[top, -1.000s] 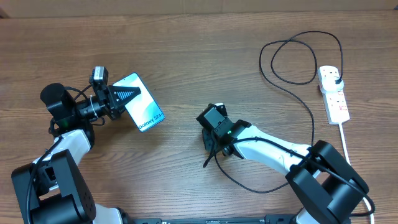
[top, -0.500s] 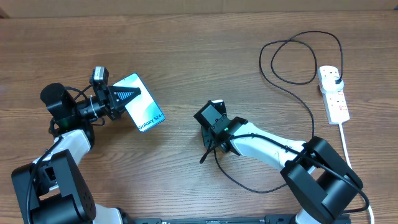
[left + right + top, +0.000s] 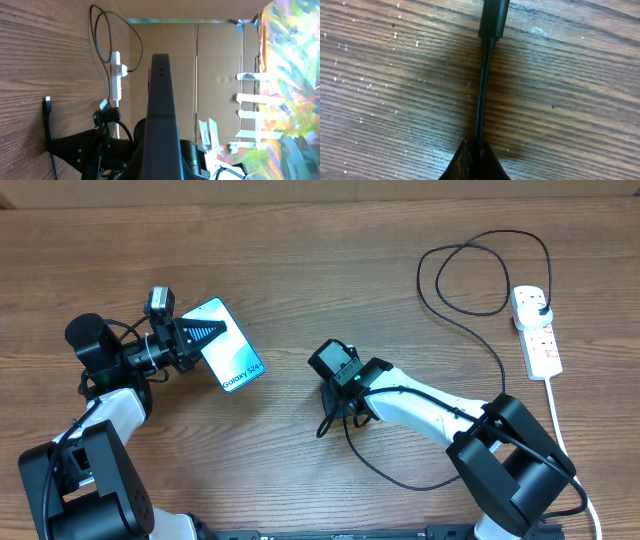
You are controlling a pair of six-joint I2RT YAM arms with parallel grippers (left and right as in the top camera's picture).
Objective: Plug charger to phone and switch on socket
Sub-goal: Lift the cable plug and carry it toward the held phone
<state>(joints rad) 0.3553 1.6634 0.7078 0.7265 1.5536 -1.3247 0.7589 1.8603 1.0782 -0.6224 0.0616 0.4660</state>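
Close in on my right side, my right tool (image 3: 475,155) is pinched fully shut on the charger (image 3: 481,95). It nips the thin black cable a little way behind the connector tip (image 3: 493,17). The tip points out ahead of the fingers, low over the wooden surface (image 3: 300,270); I cannot tell whether it touches the wood. In the overhead view the tip aims away from my base, and the cable trails behind the tool in a slack curve across the surface.

Over on my left and slightly farther out, my left tool (image 3: 212,330) is clamped shut on the phone (image 3: 235,355), gripping it by one long edge. The lit blue screen faces up, with the dark "Galaxy" text near one short end, and the phone lies at a slant. It is held up well clear of the surface. It is well apart from the connector tip.

Farther off on the right, the cable climbs away and winds into a loose loop. Beyond that, by the far right edge, lies the socket (image 3: 537,335), with the charger's plug seated in its farthest outlet. Its thick white cord (image 3: 556,415) runs back toward me.
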